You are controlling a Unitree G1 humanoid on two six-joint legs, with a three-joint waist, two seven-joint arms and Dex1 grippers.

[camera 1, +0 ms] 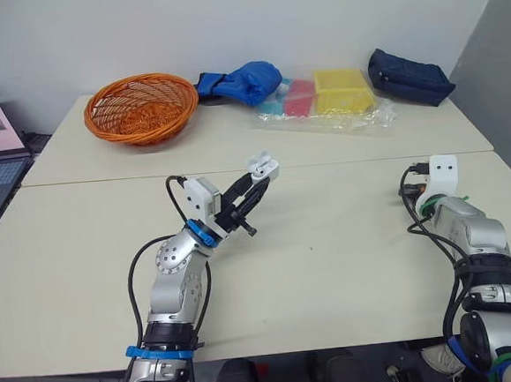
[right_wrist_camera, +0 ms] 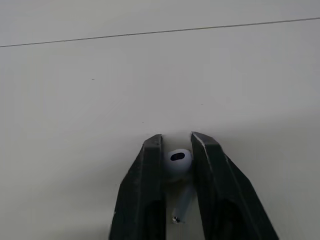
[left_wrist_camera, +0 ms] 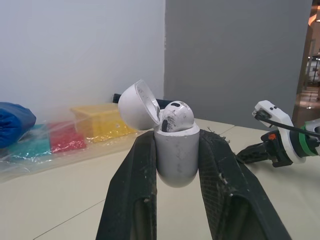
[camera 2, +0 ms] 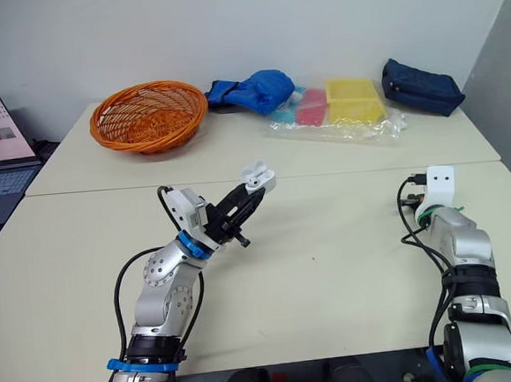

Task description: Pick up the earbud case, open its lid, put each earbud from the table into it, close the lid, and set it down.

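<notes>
while my left gripper point(left_wrist_camera: 177, 139) clamps both fingers on the sides of the earbud case point(left_wrist_camera: 175, 162), i see its lid point(left_wrist_camera: 136, 105) flipped back and one seated earbud point(left_wrist_camera: 176, 116) poking out of the top. the case is held up off the table point(camera 1: 332, 265), just left of centre in the left eye frame. my right gripper point(right_wrist_camera: 176, 136) pinches the loose earbud point(right_wrist_camera: 178, 160) by its head, stem trailing back between the fingers. an orange basket point(camera 1: 141, 107) sits upper left.
</notes>
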